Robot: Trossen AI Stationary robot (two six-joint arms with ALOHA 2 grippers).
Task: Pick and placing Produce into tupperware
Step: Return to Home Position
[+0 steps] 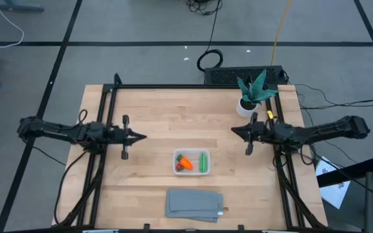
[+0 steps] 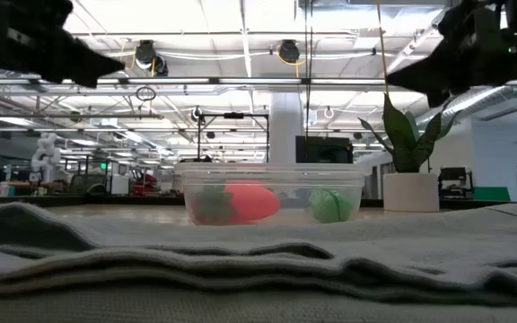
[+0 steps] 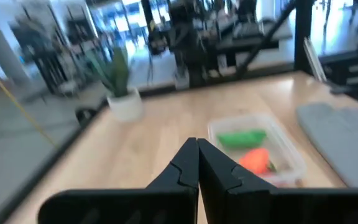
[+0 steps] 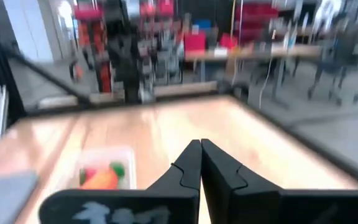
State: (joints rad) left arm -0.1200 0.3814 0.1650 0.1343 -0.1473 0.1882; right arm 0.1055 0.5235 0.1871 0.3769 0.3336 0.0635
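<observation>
- Grey cloth [image 1: 195,204]: near edge, folded flat, no part of the job.
- Tupperware [image 1: 192,151]: table centre, just beyond the cloth; holds carrot [image 1: 186,162], pod [image 1: 203,161] and berry [image 1: 180,168].
- Left gripper [image 1: 142,136]: left of the tupperware, well apart, fingers pressed together, empty.
- Right gripper [image 1: 233,131]: right side, likewise closed and empty.
- Plant [image 1: 254,94]: far right corner.
- Step judged: loading complete, arms parking; next move needs no grasp, only clearance.

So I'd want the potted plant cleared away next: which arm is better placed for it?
Right, probably. The right gripper, shut, hovers close beside the potted plant, on its own side of the table. The left gripper, also shut, sits across the table from the plant.
</observation>
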